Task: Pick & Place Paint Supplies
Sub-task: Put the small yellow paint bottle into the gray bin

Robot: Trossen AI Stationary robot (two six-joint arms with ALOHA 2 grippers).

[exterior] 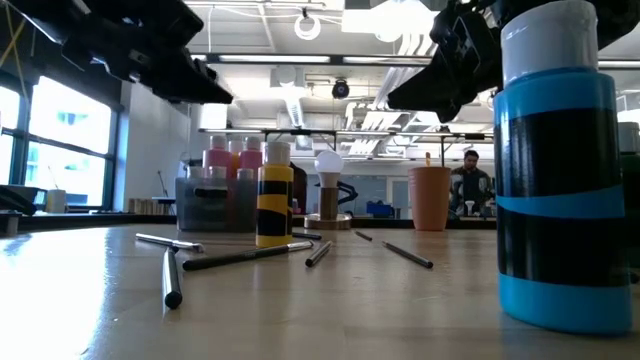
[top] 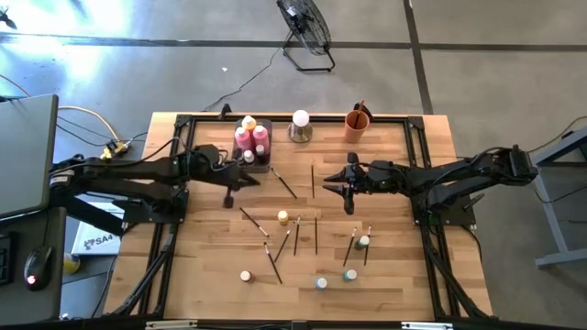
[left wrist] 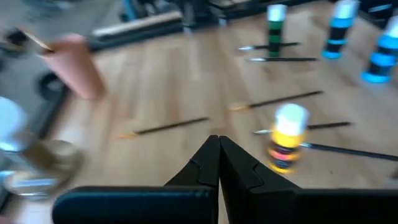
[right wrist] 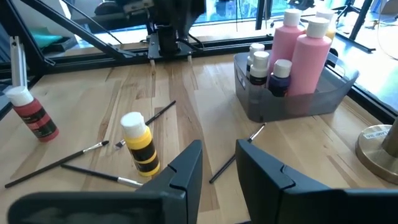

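Observation:
Several small paint bottles stand upright on the wooden table, among them a yellow one [top: 282, 217] [right wrist: 138, 142] and blue ones [left wrist: 339, 28]. Thin dark paintbrushes [top: 283, 182] lie flat among them. A grey tray [top: 264, 163] at the far left holds pink bottles [right wrist: 308, 59] and small white-capped ones [right wrist: 259, 65]. My left gripper [top: 249, 178] [left wrist: 217, 155] hovers shut and empty in front of the tray. My right gripper [top: 330, 183] [right wrist: 217, 165] hovers open and empty above the table's middle, with a brush [right wrist: 233, 155] lying on the table beyond it.
A white ball on a metal base [top: 300, 124] and an orange cup [top: 357, 122] holding brushes stand at the far edge. A red bottle [right wrist: 34, 115] stands apart from the rest. Black rails frame the table. A person [exterior: 470, 185] shows in the room behind.

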